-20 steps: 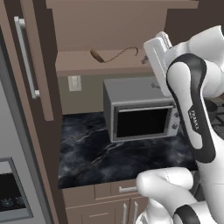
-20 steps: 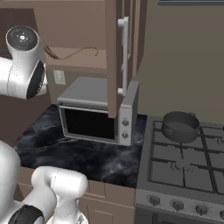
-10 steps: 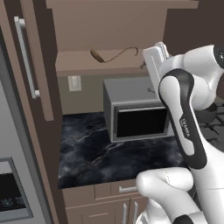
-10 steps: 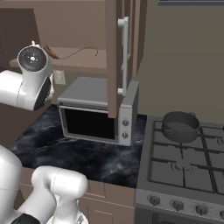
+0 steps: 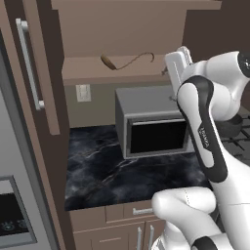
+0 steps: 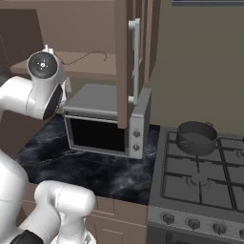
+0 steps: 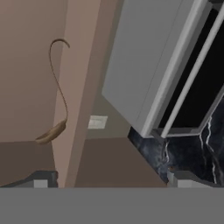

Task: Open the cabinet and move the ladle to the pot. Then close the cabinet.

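Left base view – cabinet: the cabinet point(image 5: 39, 73) stands open, its left door swung wide with the silver bar handle facing out.
Left base view – ladle: the ladle point(image 5: 128, 59) lies on the bare bottom shelf, oval bowl to the left, thin curved handle trailing right.
Left base view – gripper: the gripper point(image 5: 177, 68) is raised at the shelf's right end, near the handle tip but not touching it.
Left base view – obstacle: the microwave point(image 5: 154, 124) sits directly under the shelf, on the dark marble counter point(image 5: 97, 171).
Right base view – pot: the pot point(image 6: 196, 137) waits on the stove's point(image 6: 200, 186) back burner, well apart from the ladle.
Right base view – obstacle: the right cabinet door point(image 6: 127, 62) hangs open between shelf and pot; the carry probably has to swing out around it.
Hand view – claw: jaws spread wide, nothing between the fingertips point(image 7: 41, 179).
Hand view – advice: centre over the thin handle or the bowl's neck, reach forward into the shelf, then close; the handle is slim, so a misaligned pinch could slip.
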Controlling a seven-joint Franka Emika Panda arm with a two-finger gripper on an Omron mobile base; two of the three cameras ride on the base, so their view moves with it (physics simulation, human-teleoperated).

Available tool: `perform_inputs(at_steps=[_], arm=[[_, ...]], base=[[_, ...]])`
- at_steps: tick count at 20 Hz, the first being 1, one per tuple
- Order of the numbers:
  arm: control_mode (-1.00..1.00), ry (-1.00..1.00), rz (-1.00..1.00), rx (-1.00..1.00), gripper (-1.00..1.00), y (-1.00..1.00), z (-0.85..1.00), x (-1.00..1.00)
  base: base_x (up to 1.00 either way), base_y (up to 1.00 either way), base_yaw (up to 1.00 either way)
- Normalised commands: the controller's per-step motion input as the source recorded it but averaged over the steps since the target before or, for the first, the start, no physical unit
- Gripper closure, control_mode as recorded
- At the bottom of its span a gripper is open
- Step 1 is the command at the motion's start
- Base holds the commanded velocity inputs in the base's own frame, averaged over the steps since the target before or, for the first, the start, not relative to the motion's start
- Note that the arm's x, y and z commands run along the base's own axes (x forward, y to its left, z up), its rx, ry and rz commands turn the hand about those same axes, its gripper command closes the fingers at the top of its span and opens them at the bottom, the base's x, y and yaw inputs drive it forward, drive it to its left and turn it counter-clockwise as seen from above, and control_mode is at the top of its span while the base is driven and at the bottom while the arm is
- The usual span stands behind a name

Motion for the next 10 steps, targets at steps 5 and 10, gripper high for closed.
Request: perform_inputs(at_steps=[5, 10], arm=[[-1.0, 0.0, -0.03, 0.0, -1.0, -0.15, 0.0, 0.21], [-1.0, 0.0, 0.0, 0.0, -1.0, -0.1, 0.0, 0.22]], base=[[0.0, 0.0, 0.0], [0.0, 0.0, 0.0]])
